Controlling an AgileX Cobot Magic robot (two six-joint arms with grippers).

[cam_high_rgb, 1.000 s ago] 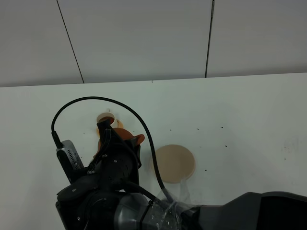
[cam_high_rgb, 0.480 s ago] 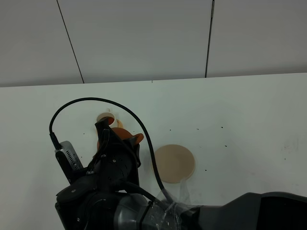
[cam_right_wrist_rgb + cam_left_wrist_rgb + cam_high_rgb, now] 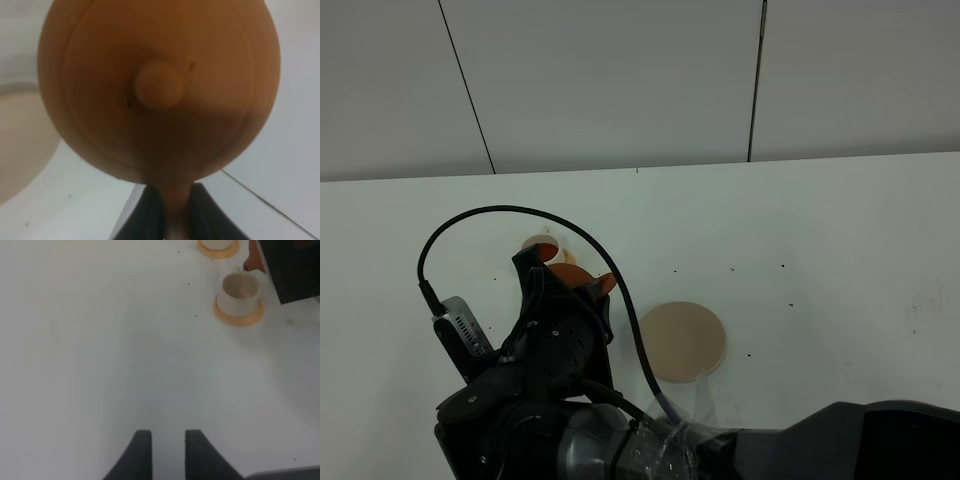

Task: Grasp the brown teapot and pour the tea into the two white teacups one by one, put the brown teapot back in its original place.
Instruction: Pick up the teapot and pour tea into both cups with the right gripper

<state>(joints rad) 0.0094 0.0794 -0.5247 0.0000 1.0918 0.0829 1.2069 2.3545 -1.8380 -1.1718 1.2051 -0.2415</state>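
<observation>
**Teapot held over the cups**

No writing or brand legible anywhere. Right gripper [image 3: 170, 210] clamped on loop handle of squat reddish-brown clay teapot [image 3: 160, 90], lifted beside small cream-white cylindrical cup [image 3: 241, 290] on orange coaster [image 3: 239, 316]. Round beige disc [image 3: 682, 340] bare, nearby. Left gripper [image 3: 167, 450] apart slightly, holding nothing, well short of that cup.

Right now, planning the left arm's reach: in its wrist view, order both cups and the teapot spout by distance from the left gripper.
1. Near cup, on its coaster.
2. Teapot spout, beside that cup; nearly tied.
3. Far cup, beyond both, partly cut off.
</observation>
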